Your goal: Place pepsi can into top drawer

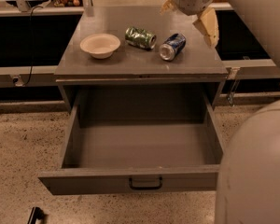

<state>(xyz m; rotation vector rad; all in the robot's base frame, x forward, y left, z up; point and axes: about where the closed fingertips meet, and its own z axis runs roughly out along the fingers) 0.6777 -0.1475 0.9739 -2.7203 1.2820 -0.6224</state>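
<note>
Pincer (186, 23) was held open at upper right, above the pepsi can (172, 46); lying sideways, it could be rolled away by a touch.

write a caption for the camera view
Tool hovers near pepsi can lying on cabinet top; top drawer open below.

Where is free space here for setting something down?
Inside the top drawer, the floor is bare. On the cabinet top, the front strip before bowl, green can and pepsi can is free. Right rear is crowded: the gripper hangs open there.
</note>
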